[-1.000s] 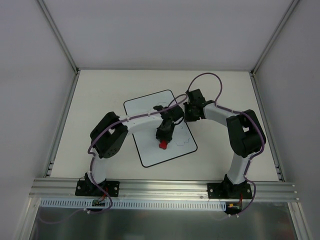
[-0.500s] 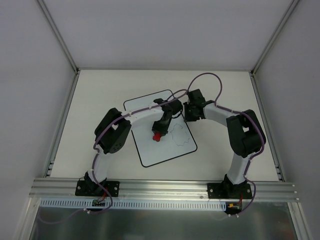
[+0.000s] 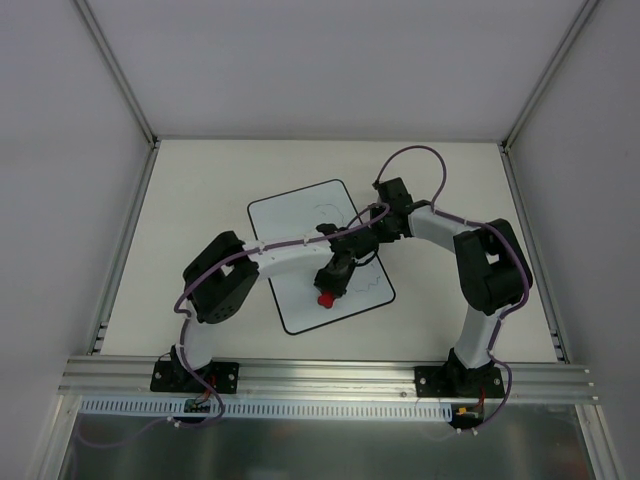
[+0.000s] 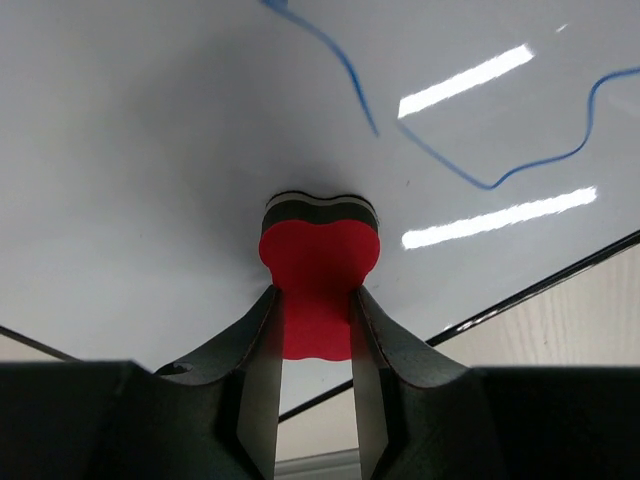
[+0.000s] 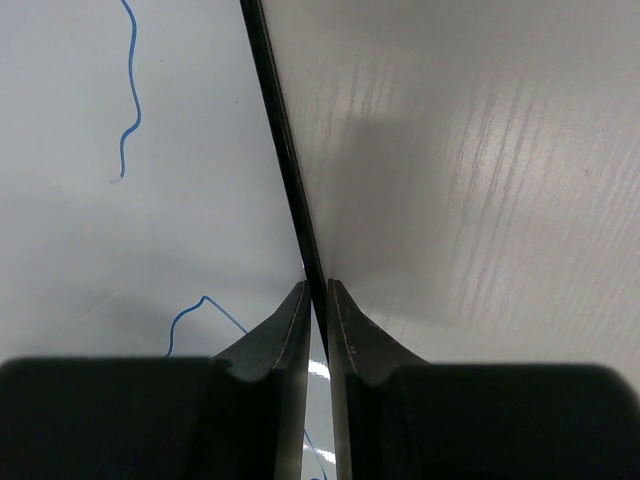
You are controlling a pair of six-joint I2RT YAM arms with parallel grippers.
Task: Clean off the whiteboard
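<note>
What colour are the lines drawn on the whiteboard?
Blue; the lines show best in the left wrist view.

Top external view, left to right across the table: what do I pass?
Left arm's elbow → red eraser → right arm's elbow. The whiteboard spans the middle under the eraser, so it is left out of the order.

The whiteboard [image 3: 300, 305] lies flat and a little askew near the middle of the surface. It is white with rounded corners, a thin black edge and thin blue wavy lines [image 4: 490, 186].
</note>
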